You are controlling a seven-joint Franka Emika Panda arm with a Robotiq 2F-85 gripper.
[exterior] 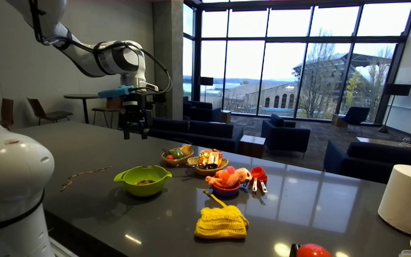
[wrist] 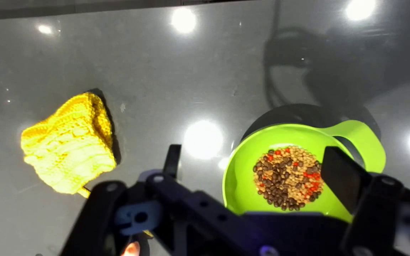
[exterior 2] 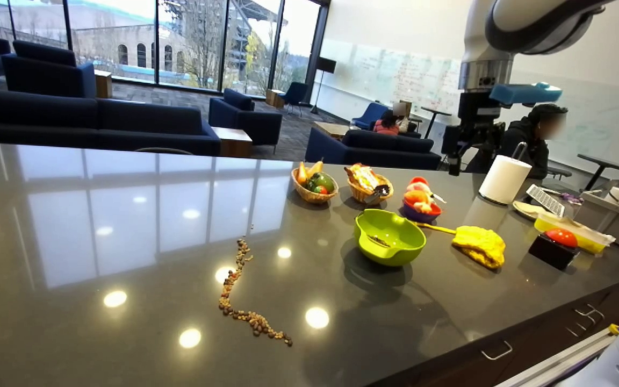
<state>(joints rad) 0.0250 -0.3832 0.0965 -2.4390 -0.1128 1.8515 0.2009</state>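
My gripper (exterior: 135, 135) hangs in the air well above the grey counter, fingers pointing down. In the wrist view the fingers (wrist: 340, 177) stand wide apart with nothing held. Below them, a lime-green bowl (wrist: 237, 185) with a looped handle holds a mix of dark beans, tan grains and red bits (wrist: 287, 177). Both exterior views show this green bowl (exterior 2: 395, 255) upright on the counter. A yellow knitted cloth (wrist: 69, 145) with a strap lies apart from the bowl. A thin winding line of beans (exterior 2: 256, 321) is spread over the counter (exterior 2: 127, 258).
Behind the green bowl are a basket of toy produce (exterior 2: 312, 196), a basket of wrapped items (exterior 2: 360, 192), and a purple bowl (exterior: 226, 192) with a pink plush (exterior: 228, 177). Red measuring cups (exterior: 258, 173), a paper towel roll (exterior 2: 504, 180) and a red button (exterior 2: 562, 237) stand farther along.
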